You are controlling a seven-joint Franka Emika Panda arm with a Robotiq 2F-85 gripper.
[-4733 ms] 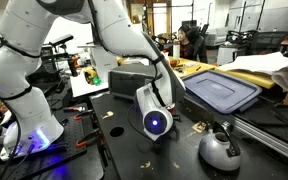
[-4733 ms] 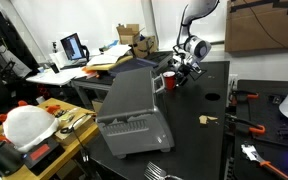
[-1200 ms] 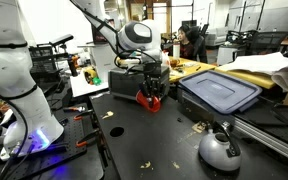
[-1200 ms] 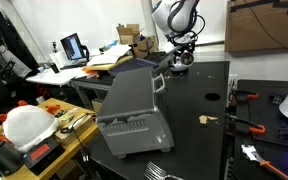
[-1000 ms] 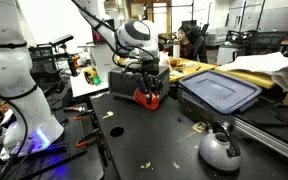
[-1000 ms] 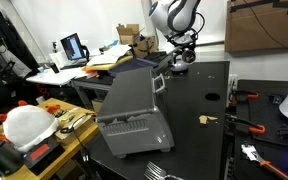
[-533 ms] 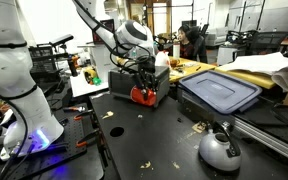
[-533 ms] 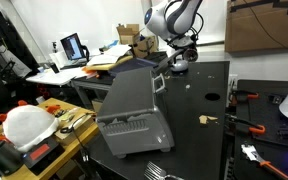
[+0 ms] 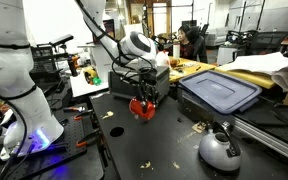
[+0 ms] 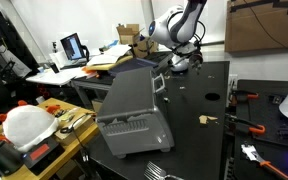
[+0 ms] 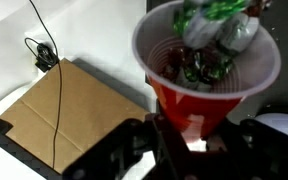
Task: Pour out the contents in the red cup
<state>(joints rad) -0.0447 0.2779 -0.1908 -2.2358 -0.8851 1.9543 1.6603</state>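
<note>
The red cup (image 11: pixel 206 92) fills the wrist view, its pale rim uppermost, and my gripper (image 11: pixel 199 138) is shut on its lower body, a dark finger (image 11: pixel 124 150) on each side. Inside the cup lie the contents (image 11: pixel 212 40), a blurred heap of pale and greenish shapes. In an exterior view the red cup (image 9: pixel 142 108) hangs tilted under my gripper (image 9: pixel 143 98), well above the black table in front of the grey toaster oven. In an exterior view my gripper (image 10: pixel 180 63) is beyond the oven, and the cup is hardly visible there.
The grey toaster oven (image 10: pixel 129 108) stands on the black table (image 9: pixel 114 150). A blue-lidded bin (image 9: pixel 220 92) and a round grey object (image 9: pixel 219 150) lie off to the side. Small pale bits (image 9: pixel 197 127) are scattered on the table. A cardboard sheet (image 11: pixel 64 120) hangs on the white wall.
The wrist has turned and swung towards the robot's base. The cup has come higher and is more tilted. The gripper has closed on the cup.
</note>
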